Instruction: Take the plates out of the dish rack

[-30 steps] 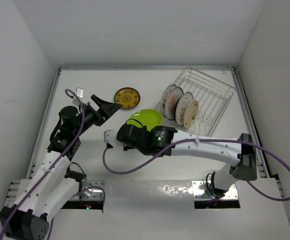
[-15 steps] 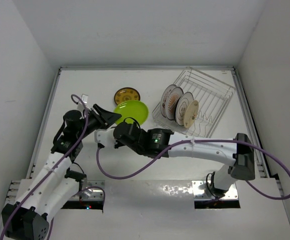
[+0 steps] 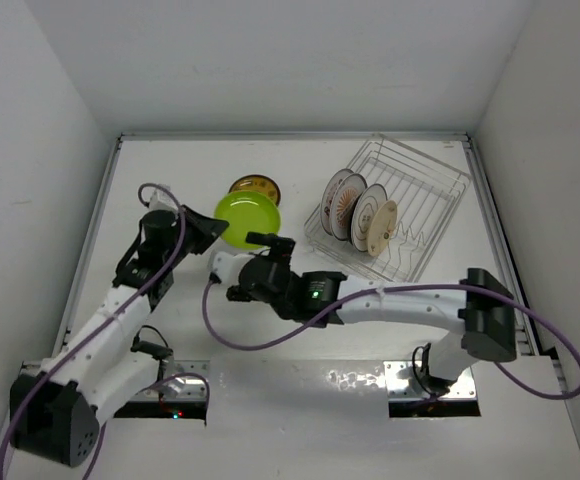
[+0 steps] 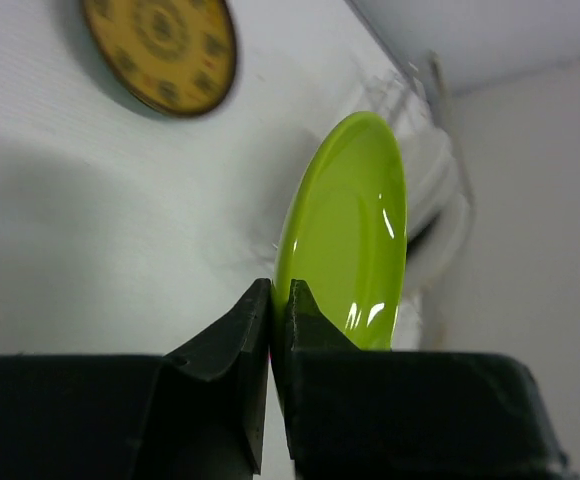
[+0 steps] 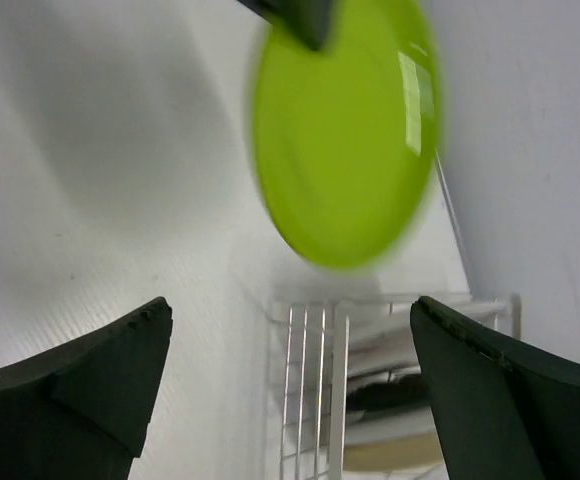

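Right end effector [image 5: 288, 312] stands wide and holds nothing, the lime green plate [image 4: 348, 235] clear of it at its twelve o'clock. Left end effector [image 4: 271, 298] pinches that plate's rim, carrying it tilted above the table [image 3: 170, 160], probably to set it on the mustard patterned plate [image 4: 160, 45] at eleven o'clock. The wire dish rack [image 3: 430, 185], at two o'clock, holds upright patterned plates [image 3: 355, 210] between its prongs.

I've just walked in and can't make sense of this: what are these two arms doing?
They are emptying a rack of plates. The left gripper is shut on the rim of a green plate, holding it tilted. The right gripper is open and apart from it. A yellow plate lies on the table, and several other plates stand in the rack.
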{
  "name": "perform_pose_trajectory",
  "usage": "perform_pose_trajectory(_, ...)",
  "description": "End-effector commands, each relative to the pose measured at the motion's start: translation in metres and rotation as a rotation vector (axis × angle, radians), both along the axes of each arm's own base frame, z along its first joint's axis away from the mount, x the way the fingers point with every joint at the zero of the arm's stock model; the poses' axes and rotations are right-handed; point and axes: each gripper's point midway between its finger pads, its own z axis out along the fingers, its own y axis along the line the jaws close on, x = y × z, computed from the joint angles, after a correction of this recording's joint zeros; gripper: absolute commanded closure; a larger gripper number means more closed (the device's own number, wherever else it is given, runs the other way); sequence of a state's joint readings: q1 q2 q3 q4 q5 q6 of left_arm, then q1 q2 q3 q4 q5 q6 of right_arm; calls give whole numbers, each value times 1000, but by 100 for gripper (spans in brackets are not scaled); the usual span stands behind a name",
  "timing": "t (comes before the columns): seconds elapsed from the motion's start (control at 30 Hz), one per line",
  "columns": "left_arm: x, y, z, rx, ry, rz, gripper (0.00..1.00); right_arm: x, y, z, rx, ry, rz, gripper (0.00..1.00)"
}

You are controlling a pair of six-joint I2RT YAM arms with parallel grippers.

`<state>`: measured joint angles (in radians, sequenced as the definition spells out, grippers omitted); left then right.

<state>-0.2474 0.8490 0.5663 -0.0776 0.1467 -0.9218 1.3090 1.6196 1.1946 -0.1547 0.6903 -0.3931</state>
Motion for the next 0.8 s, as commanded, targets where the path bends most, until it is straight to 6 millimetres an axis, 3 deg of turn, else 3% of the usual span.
perform_pose_trajectory(0.0,55,28,1,164,-55,166,100,23,-47,82,457,22,-287,1)
perform_pose_trajectory(0.03,67,27,1,178,-64,170,100,37,-66,80,566,87,-388,1)
perform_pose_trajectory(0.1,95,23,-16,224,-21,170,100,45,-96,77,608,125,-476,1)
perform_pose_trajectory(0.13,105,23,-21,236,-9,174,100,52,-125,80,629,93,-554,1)
perform_pose_trajectory(0.23,137,19,-38,270,10,179,100,53,-166,80,635,58,-635,1)
perform_pose_trajectory(0.43,185,19,-70,344,61,204,100,44,-209,82,646,21,-699,1)
perform_pose_trajectory(0.6,213,15,-81,360,79,201,100,42,-223,78,635,9,-717,1)
perform_pose_trajectory(0.77,231,16,-94,376,126,217,95,44,-221,69,614,22,-723,1)
